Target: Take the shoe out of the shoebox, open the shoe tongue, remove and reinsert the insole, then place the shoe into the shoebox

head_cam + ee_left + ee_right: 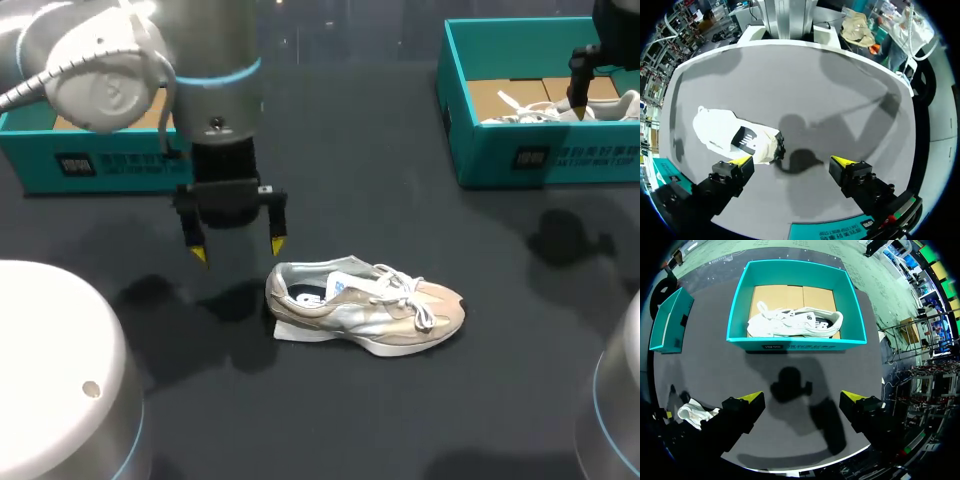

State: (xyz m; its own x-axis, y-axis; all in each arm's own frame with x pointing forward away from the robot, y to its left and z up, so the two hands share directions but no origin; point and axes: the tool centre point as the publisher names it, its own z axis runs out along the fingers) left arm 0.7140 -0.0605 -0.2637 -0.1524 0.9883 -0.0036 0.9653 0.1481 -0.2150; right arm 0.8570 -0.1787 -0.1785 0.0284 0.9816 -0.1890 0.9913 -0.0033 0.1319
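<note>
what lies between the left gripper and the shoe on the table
Nothing in the head view: the left gripper hangs open beside the heel of the shoe, with only bare dark table and shadow between.

Left arm (215, 70): comes in from the left, wrist pointing straight down.
Left tool (238, 250): fingers spread wide, nothing between the yellow tips.
Right arm (612, 25): enters at the far right corner, mostly out of the head view.
Right tool (801, 396): fingers wide apart, empty.
</note>
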